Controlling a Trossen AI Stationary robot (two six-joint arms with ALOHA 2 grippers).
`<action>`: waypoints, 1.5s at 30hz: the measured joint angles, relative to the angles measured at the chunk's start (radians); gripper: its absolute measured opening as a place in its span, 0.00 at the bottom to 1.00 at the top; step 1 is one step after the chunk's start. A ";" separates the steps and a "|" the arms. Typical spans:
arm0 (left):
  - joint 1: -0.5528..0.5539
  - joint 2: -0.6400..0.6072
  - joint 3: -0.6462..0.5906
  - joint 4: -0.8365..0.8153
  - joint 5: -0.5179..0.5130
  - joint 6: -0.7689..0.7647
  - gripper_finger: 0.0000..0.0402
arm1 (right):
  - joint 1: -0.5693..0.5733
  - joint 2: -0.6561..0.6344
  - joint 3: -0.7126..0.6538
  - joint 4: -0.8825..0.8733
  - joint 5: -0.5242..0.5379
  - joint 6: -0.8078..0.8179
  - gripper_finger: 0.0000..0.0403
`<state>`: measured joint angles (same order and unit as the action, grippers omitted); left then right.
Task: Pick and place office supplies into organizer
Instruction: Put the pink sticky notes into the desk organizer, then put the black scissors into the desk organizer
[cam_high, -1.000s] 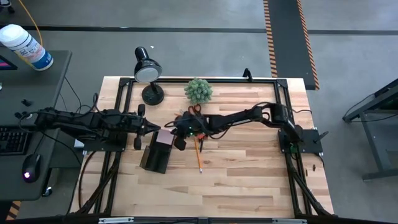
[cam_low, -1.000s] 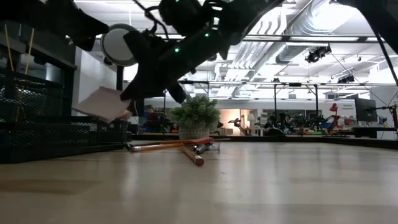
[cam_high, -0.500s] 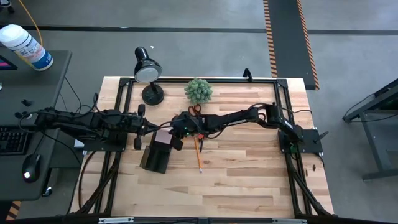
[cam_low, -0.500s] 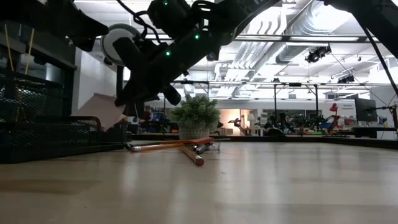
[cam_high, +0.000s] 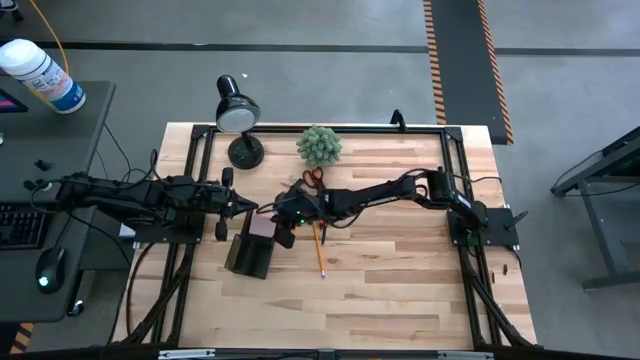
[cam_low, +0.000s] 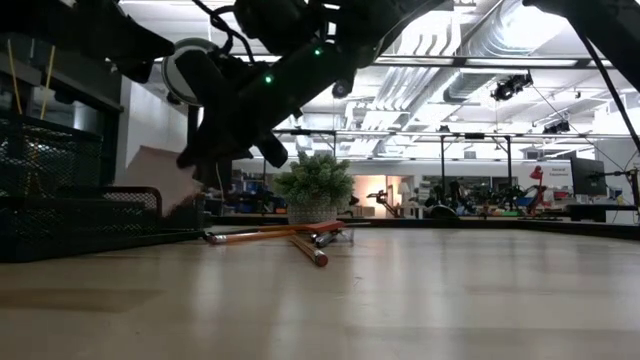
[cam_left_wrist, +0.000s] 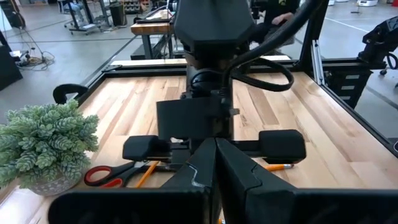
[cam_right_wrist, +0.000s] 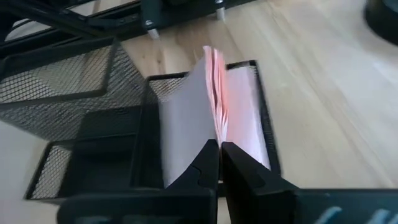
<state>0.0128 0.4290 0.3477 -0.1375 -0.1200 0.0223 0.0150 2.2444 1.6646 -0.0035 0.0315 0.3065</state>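
Observation:
My right gripper (cam_high: 274, 222) reaches from the table's right to the black mesh organizer (cam_high: 250, 250) and is shut on the pale pink sticky-note pad (cam_right_wrist: 214, 118). The pad hangs over the organizer's open compartment (cam_right_wrist: 146, 124); in the low view the pad (cam_low: 160, 175) dips behind the organizer's wall (cam_low: 110, 205). Red-handled scissors (cam_high: 312, 178) and pencils (cam_high: 320, 248) lie on the table to the organizer's right. My left gripper (cam_high: 250, 207) waits shut at the organizer's far left, touching nothing. My right gripper pinches the sticky-note pad by one edge (cam_right_wrist: 214, 140) between its two fingers (cam_right_wrist: 205, 158). The fingers slant down from the table's right. The pad stands on edge ahead of the fingertips, its sheets slightly fanned, over the organizer's compartment; whether it touches the organizer I cannot tell.
A black desk lamp (cam_high: 238, 115) and a green spiky plant (cam_high: 319, 146) stand at the table's far edge. The table's black frame rails (cam_high: 195, 180) run along its sides. Bare wood (cam_high: 400, 290) stretches toward the near and right edges.
My right gripper has crept toward the organizer, still shut on the pad. The pad has tipped steeper and sunk a little, so its lower edge now sits behind the organizer's wall in the low view.

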 joint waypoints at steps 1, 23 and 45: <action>0.000 0.000 0.000 0.000 0.000 0.000 0.00 | 0.000 0.000 0.000 0.001 -0.015 0.001 0.00; 0.000 0.000 0.000 -0.001 0.000 0.000 0.00 | 0.013 0.000 0.000 0.016 -0.055 -0.026 0.08; 0.000 0.000 0.000 -0.023 0.000 -0.004 0.00 | 0.003 -0.008 0.000 -0.057 0.003 -0.133 0.26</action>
<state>0.0124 0.4290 0.3477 -0.1608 -0.1196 0.0181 0.0182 2.2361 1.6642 -0.0602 0.0348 0.1738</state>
